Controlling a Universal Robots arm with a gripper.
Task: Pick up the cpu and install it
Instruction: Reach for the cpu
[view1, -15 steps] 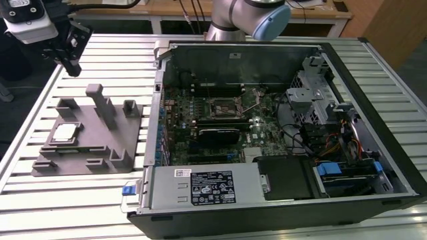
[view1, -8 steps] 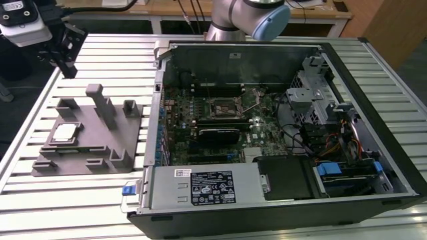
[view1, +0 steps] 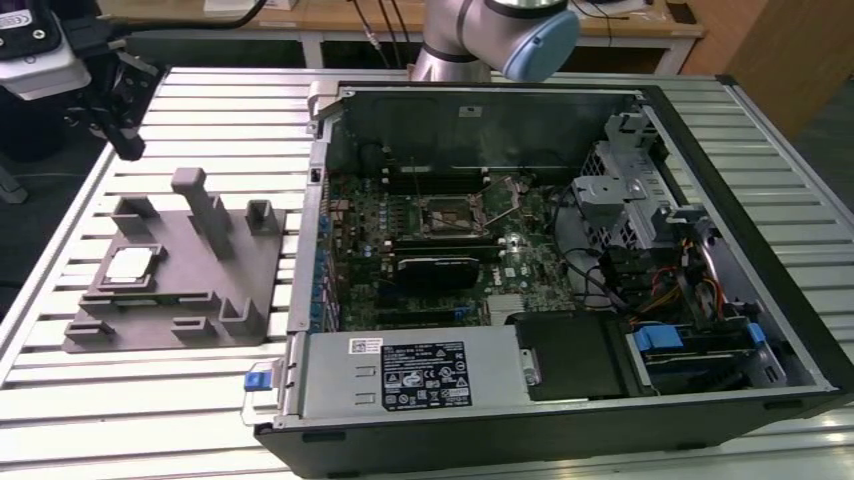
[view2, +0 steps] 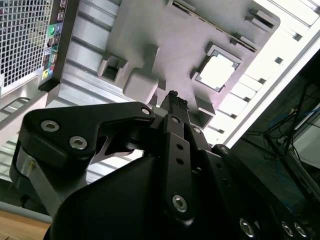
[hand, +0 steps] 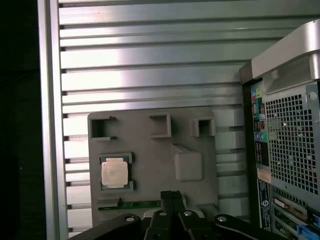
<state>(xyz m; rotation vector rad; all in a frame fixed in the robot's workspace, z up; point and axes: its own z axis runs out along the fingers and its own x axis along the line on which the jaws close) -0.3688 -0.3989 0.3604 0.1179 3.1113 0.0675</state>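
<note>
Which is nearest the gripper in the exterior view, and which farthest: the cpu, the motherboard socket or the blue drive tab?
1. cpu, in the grey fixture at the exterior view's left, on the gripper side.
2. motherboard socket, in the middle of the computer case.
3. blue drive tab, toward the exterior view's right.

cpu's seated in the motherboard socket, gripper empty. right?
Not quite. The cpu is not in the motherboard socket; the first wrist view shows it lying in a recess of the grey fixture. The gripper is empty.
</note>
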